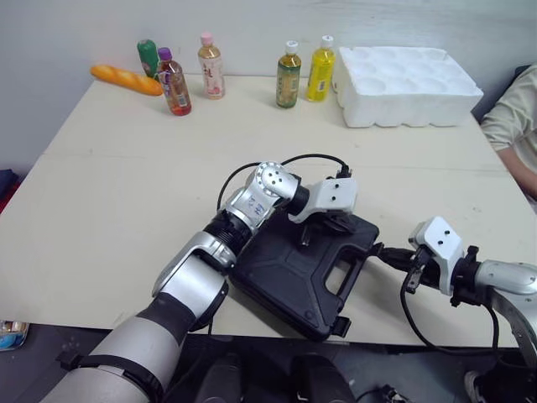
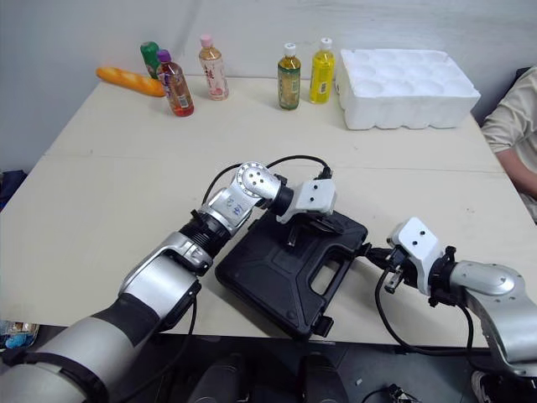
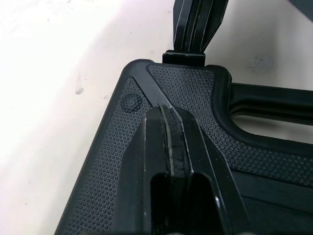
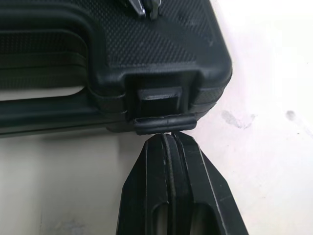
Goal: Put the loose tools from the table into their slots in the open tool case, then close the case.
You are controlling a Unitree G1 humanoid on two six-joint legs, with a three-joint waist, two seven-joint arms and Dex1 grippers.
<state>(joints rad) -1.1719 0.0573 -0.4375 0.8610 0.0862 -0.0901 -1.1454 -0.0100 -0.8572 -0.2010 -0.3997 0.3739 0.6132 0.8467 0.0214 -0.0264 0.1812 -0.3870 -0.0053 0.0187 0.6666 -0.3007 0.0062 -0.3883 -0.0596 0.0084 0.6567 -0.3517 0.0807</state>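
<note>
The black tool case point(image 1: 285, 273) lies closed near the table's front edge, its handle point(image 1: 348, 270) facing the right arm. My left gripper point(image 1: 307, 236) is shut, and its fingertips press down on the textured lid point(image 3: 122, 147) near the corner by the handle. My right gripper point(image 1: 384, 251) is also shut. Its tips point(image 4: 168, 136) touch the flipped-out latch point(image 4: 162, 123) on the case's side. In the left wrist view the right gripper point(image 3: 194, 24) meets that same latch point(image 3: 184, 57) just past the lid's edge. No loose tools lie on the table.
Several drink bottles point(image 1: 289, 74) and an orange bread-like object point(image 1: 126, 80) stand along the table's far edge. A white foam tray point(image 1: 407, 86) sits at the back right. A person's sleeve point(image 1: 513, 117) shows at the right edge.
</note>
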